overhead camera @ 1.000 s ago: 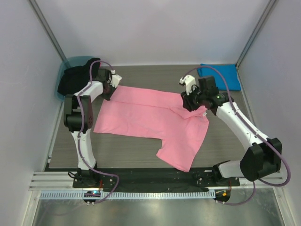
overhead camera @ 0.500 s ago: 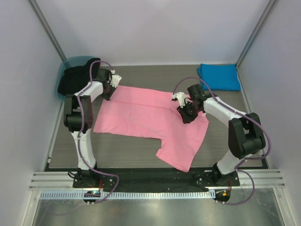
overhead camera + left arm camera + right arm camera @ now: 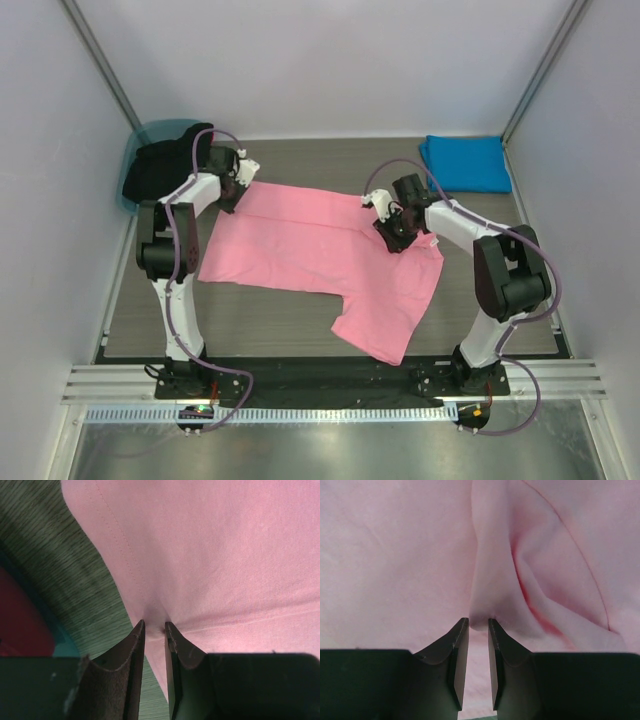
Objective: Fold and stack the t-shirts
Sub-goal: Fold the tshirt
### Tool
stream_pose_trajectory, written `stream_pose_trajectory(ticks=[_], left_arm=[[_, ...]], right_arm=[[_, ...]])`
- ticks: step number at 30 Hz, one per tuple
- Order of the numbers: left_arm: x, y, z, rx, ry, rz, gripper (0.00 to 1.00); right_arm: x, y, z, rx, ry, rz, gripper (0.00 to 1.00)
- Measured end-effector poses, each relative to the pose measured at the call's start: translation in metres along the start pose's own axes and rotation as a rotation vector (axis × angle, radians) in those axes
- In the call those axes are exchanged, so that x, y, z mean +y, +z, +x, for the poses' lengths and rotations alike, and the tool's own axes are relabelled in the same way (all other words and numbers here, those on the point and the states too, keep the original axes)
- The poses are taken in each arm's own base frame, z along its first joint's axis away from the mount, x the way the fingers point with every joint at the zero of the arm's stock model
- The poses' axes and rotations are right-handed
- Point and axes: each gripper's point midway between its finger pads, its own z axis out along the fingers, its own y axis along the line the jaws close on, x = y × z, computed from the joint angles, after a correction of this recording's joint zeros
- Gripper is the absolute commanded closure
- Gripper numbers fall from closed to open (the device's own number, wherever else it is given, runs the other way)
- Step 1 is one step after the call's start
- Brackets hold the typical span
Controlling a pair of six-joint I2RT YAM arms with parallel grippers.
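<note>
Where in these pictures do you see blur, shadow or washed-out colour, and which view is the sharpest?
Top view: even light, sharp all over, pink shirt and blue shirt in strong colour, only soft shadows. Left wrist view: seams sharp, the left gripper dark against the shirt. Right wrist view: the shirt looks paler, washed out, and the right gripper is nearly black.

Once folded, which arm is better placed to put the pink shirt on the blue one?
Probably right: the blue shirt lies in the far right corner, near the right pincer; the left pincer grips the pink shirt at far left.
</note>
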Motion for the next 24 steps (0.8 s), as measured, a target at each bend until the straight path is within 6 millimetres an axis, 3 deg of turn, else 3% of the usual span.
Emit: stream_pose_trajectory(ticks=[14,19,22,24], left_arm=[[0.0,0.0,0.0,0.002,0.003,-0.004,0.77],[0.0,0.0,0.0,0.002,0.003,-0.005,0.77],[0.0,0.0,0.0,0.004,0.004,-0.006,0.77],[0.0,0.0,0.0,0.004,0.004,-0.007,0.77]], right_arm=[[-0.003,0.01,0.0,0.012,0.02,0.0,0.64],[-0.004,0.012,-0.002,0.012,0.024,0.001,0.89],[-0.006,0.015,-0.001,0.02,0.029,0.007,0.99],[-0.008,0.016,-0.001,0.023,0.031,0.012,0.99]])
